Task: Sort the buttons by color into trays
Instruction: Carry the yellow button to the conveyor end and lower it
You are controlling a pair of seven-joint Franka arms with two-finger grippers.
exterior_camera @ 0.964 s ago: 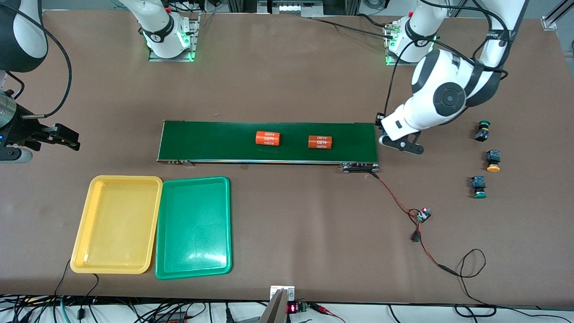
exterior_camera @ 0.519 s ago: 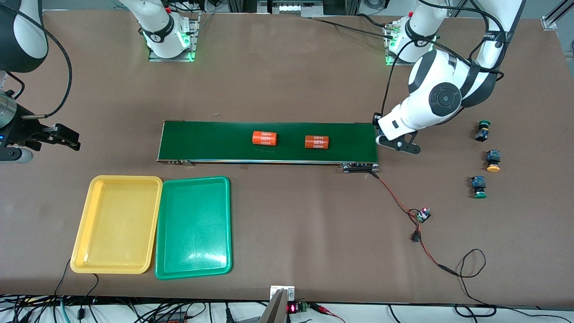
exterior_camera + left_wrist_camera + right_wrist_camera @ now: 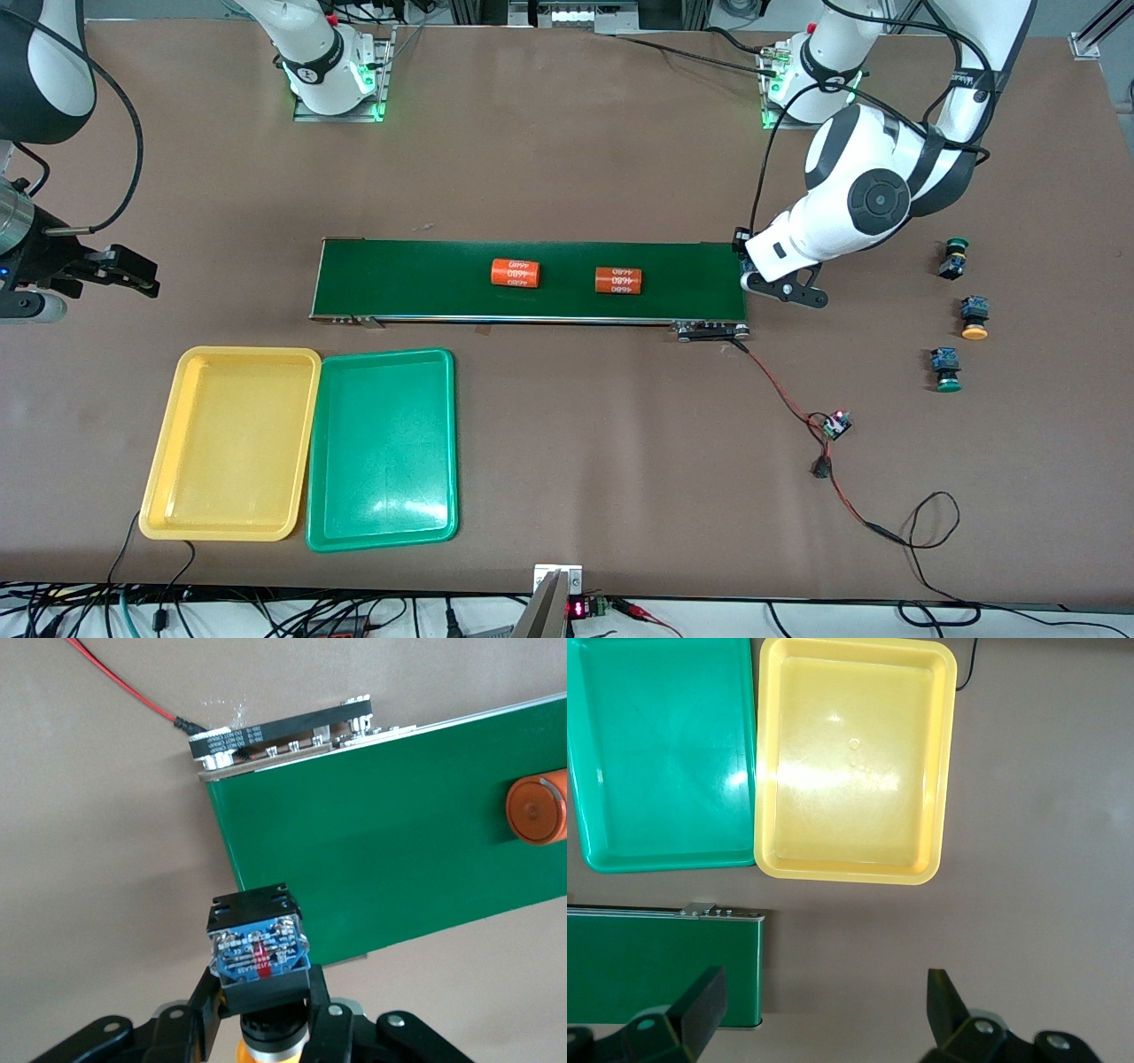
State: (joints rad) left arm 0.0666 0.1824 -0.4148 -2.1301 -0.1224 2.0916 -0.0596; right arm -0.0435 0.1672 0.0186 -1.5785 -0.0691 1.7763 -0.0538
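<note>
Yellow tray [image 3: 855, 771] touches green tray [image 3: 660, 753] beside it.

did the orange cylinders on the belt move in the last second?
Yes. Both orange cylinders shifted along the conveyor belt toward the right arm's end, away from the belt's motor end.

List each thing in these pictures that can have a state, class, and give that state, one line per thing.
left gripper: shut on the yellow-capped button, over the conveyor belt's end
held yellow-capped button: gripped, off the table
right gripper: open, empty, waiting
yellow tray: empty
green tray: empty
conveyor belt: carrying two orange cylinders
three loose buttons: unsorted, on the table
</note>
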